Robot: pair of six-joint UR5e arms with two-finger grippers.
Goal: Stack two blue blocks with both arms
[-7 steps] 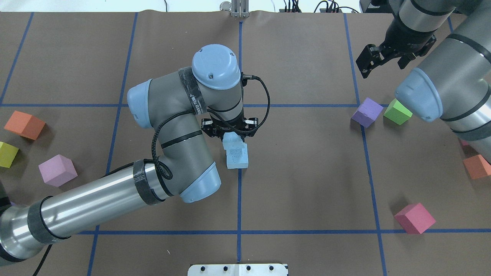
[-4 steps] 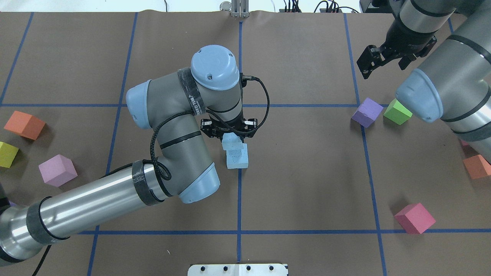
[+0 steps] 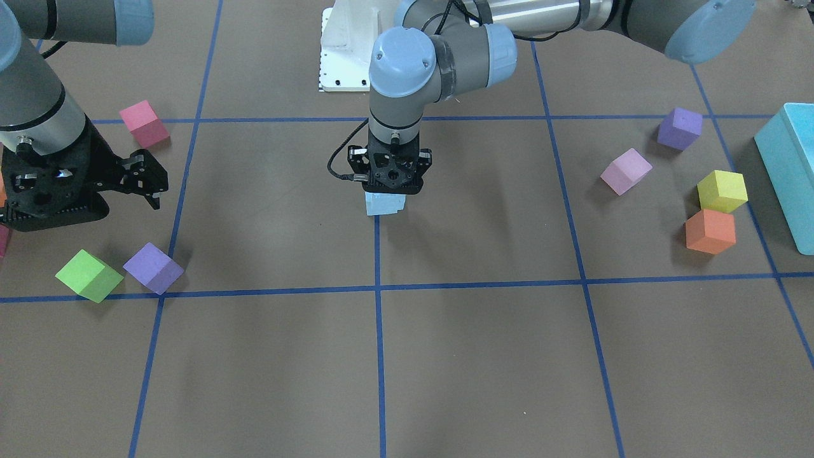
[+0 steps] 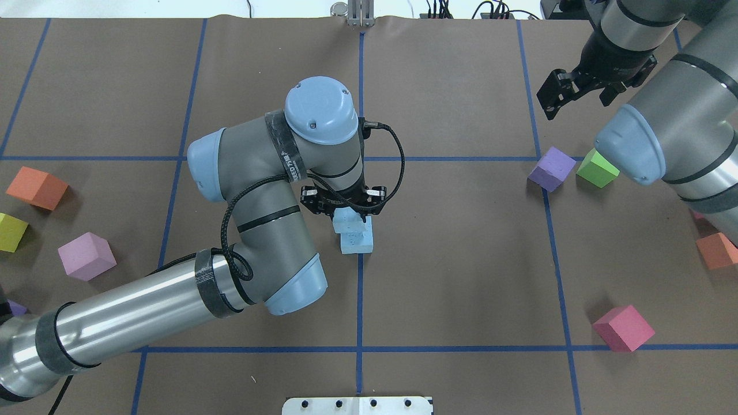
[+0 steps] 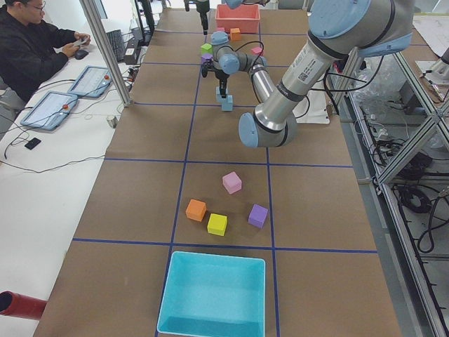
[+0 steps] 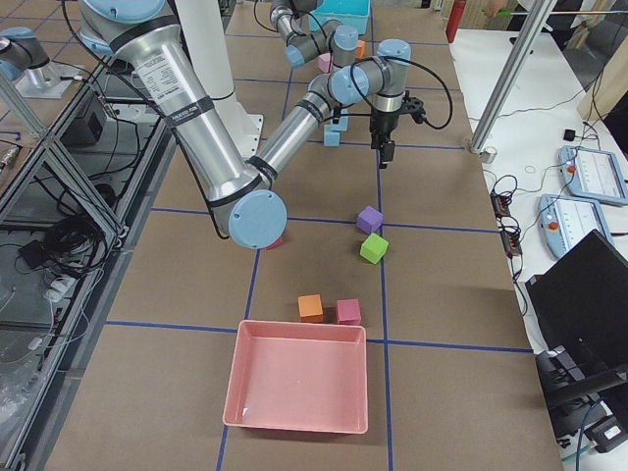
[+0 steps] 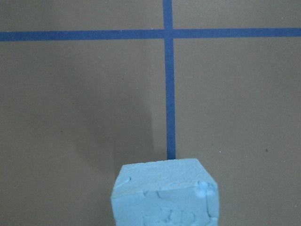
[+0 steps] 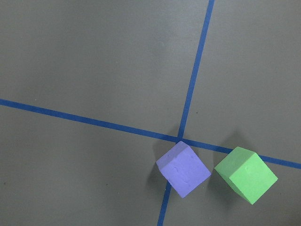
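Under the left gripper [image 4: 347,211], two pale, pitted blue blocks [image 4: 356,236], one held above the other.

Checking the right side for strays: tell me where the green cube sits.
In the overhead view the green cube lies on the table's right side, beside the purple cube, below the right end effector.

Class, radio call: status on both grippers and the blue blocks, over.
Left gripper over the upper blue block, which it holds above the lower blue block. Right gripper open, empty, far side. Nothing obstructing the stacking.
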